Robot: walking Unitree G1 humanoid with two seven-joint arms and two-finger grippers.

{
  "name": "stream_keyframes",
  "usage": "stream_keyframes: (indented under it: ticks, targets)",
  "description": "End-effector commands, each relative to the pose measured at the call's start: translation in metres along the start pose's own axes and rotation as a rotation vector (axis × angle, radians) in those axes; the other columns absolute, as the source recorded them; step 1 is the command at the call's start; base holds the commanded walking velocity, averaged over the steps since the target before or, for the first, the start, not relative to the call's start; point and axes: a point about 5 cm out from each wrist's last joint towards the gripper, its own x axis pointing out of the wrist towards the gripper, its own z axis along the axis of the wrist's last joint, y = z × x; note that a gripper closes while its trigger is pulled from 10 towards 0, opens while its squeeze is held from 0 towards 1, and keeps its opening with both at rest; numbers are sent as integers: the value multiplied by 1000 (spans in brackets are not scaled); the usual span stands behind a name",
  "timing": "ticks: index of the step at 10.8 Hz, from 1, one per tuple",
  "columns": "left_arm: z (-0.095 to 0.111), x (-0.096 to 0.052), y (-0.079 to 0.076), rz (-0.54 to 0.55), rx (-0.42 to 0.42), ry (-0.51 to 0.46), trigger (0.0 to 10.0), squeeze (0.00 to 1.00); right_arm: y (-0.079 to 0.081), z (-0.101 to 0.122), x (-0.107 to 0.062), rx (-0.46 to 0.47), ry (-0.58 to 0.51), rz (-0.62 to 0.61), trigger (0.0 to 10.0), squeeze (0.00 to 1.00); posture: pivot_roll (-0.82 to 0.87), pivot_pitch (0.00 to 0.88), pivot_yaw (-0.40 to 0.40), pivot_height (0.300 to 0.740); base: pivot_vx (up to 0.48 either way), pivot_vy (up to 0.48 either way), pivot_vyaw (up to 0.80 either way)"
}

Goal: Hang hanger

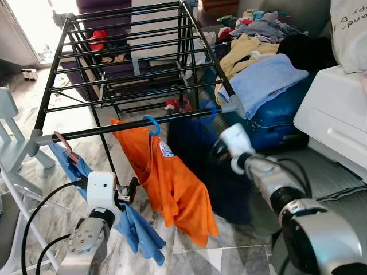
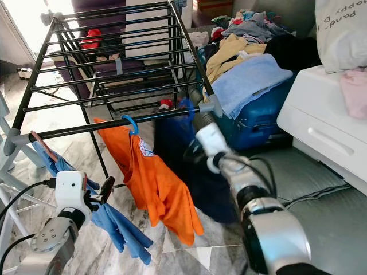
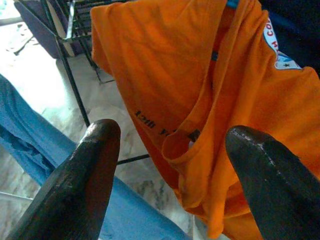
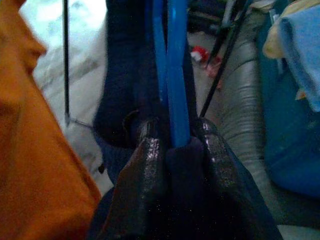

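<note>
Right pincer (image 1: 217, 117) blurred; blue hanger (image 4: 175, 65) top cut off by frame edge.

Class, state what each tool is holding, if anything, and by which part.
The right tool pinches the blue hanger, with its dark garment, near the hook's base. The left tool is open, holding nothing.

"12th" on orange shirt (image 3: 200, 100)

Pale marble-patterned floor tiles (image 1: 229, 258) run underneath, washed by strong daylight from a bright doorway or window (image 1: 34, 23) at the far left. A white cabinet (image 1: 335, 114) stands at the right beside a blue suitcase (image 1: 275, 123) heaped with clothes (image 1: 261, 40). A white chair-like frame (image 1: 11, 143), partly cropped, sits at the left edge.
</note>
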Motion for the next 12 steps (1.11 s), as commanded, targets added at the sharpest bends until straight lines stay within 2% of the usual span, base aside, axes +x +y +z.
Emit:
stream_keyframes:
  ticks: [1, 2, 4, 5, 6, 7, 10, 12]
  targets:
    - [0, 2, 1, 11, 3, -1, 10000, 0, -8, 26, 2, 13, -113, -51, 4235, 0, 58, 7, 39, 740, 0, 0, 0]
    - [-1, 2, -1, 9, 3, -2, 10000, 0, -12, 22, -2, 52, -133, -104, 10000, 0, 51, 5, 38, 740, 0, 0, 0]
    - [-2, 3, -4, 5, -5, -6, 10000, 0, -2, 4, -9, 46, -151, -82, 10000, 0, 32, 0, 39, 740, 0, 0, 0]
    - [-2, 4, -5, 1, -6, -11, 10000, 0, 6, -14, -16, 99, -131, -96, 10000, 0, 24, 0, 42, 740, 0, 0, 0]
    - [-1, 4, -6, -1, -5, -18, 10000, 0, 10, -19, -21, 105, -136, -104, 10000, 0, 16, 0, 45, 740, 0, 0, 0]
    - [0, 5, -7, -4, -1, -30, 10000, 0, 20, -26, -34, 98, -144, -118, 10000, 0, -3, 0, 47, 740, 0, 0, 0]
    - [0, 11, -11, 5, -1, -40, 10000, 0, 34, -48, -58, 181, -58, -137, 10000, 0, -27, 0, 35, 740, 0, 0, 0]
    - [-1, 12, -12, 4, -5, -40, 10000, 0, 36, -48, -63, 185, -25, -136, 10000, 0, -32, 0, 34, 740, 0, 0, 0]
